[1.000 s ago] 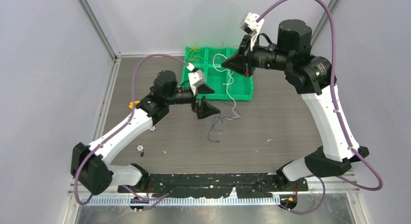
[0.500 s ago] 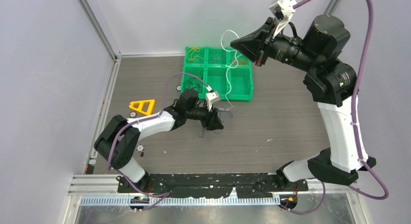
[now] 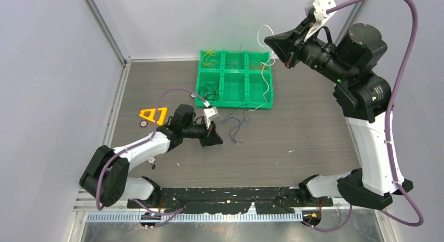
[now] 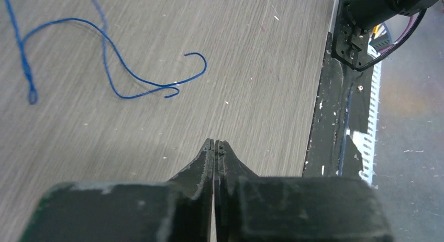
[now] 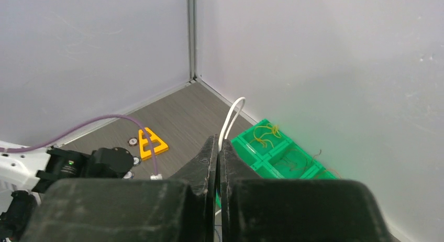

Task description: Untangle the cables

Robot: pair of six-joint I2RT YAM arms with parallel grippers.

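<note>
My right gripper is pinched shut on the white cable, high over the green bin. My left gripper, closed and empty, sits low; blue cable loose at its 11 o'clock. Lift slowly, avoiding snags.

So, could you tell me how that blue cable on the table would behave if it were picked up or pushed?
Probably floppy: the blue cable lies in loose, wandering curves, so it would likely droop from a grip. Being so thin, it is likely very light; a push may just bend or drag it.
</note>
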